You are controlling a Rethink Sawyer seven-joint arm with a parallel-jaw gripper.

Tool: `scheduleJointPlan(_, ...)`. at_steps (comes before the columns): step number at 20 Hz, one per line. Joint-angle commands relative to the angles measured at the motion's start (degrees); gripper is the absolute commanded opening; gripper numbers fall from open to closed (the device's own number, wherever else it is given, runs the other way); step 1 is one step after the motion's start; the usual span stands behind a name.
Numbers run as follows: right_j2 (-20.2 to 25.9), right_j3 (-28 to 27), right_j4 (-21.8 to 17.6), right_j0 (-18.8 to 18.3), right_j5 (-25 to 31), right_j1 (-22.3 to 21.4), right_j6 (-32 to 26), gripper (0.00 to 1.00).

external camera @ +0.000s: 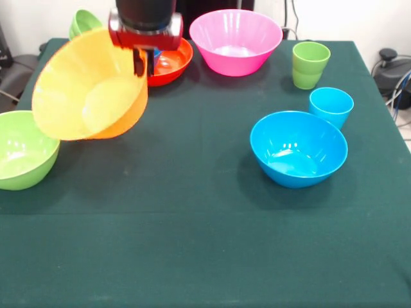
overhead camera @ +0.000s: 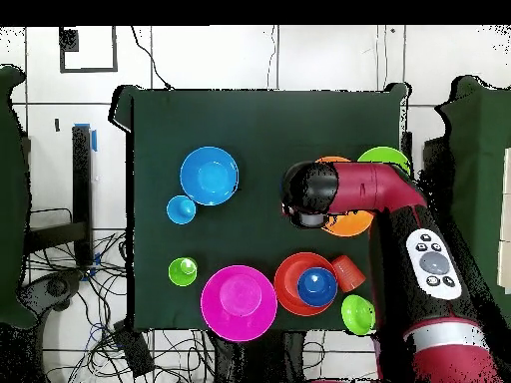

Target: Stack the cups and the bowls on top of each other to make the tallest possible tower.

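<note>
item: gripper (external camera: 145, 64), red and black, upper left of the front view. closed on the right rim of the large glossy orange plastic bowl (external camera: 90, 90), which hangs tilted with its mouth turned toward the camera, clear of the cloth. the rim pinch explains the tilt: the bowl's weight swings below the hold.

item: lime green glossy plastic bowl (external camera: 22, 151), left edge of the front view. it stands upright, and the orange bowl's lower edge overlaps its upper right rim; whether they touch cannot be told. likely the place where the orange bowl is meant to go, or a thing it could knock.

item: medium red-orange plastic bowl (external camera: 172, 64), top centre, just behind the gripper. the overhead view shows a small dark blue bowl (overhead camera: 316, 285) nested in it and an orange tumbler (overhead camera: 348, 272) at its edge, a start to nesting.

item: large pink plastic bowl (external camera: 236, 40), top centre right, upright, empty.

item: lime green plastic cup (external camera: 310, 64), upper right, upright, alone.

item: light blue plastic cup (external camera: 331, 106) and blue plastic bowl (external camera: 298, 148), right of centre, just beside each other, both upright.

item: small green bowl (external camera: 83, 22), top left, partly hidden behind the orange bowl.

item: dark green tablecloth (external camera: 192, 244), bare across the lower half.

status: no tower stands yet; pieces lie spread out, so the build seems at an early stage.
</note>
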Motion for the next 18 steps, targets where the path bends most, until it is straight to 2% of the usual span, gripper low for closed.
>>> scheduleJointPlan(1, 0.8, -3.3, 2.8, 1.0, 7.5, -5.3, -0.9, 0.0)
scheduleJointPlan(8, 0.5, -3.2, 4.6, 0.8, 12.1, -8.2, -1.9, 0.0)
scheduleJointPlan(11, 1.6, -1.8, 3.3, 1.1, 10.0, -12.2, -6.1, 0.0)
scheduleJointPlan(12, 2.3, 0.1, 3.4, 0.8, 7.4, -14.0, -7.2, 0.0)
scheduleJointPlan(16, 1.1, 9.5, 6.6, 1.8, 2.2, -21.1, -2.2, 0.0)
scheduleJointPlan(18, 0.6, 12.6, 7.3, 2.7, 0.2, -23.7, -0.4, 0.0)
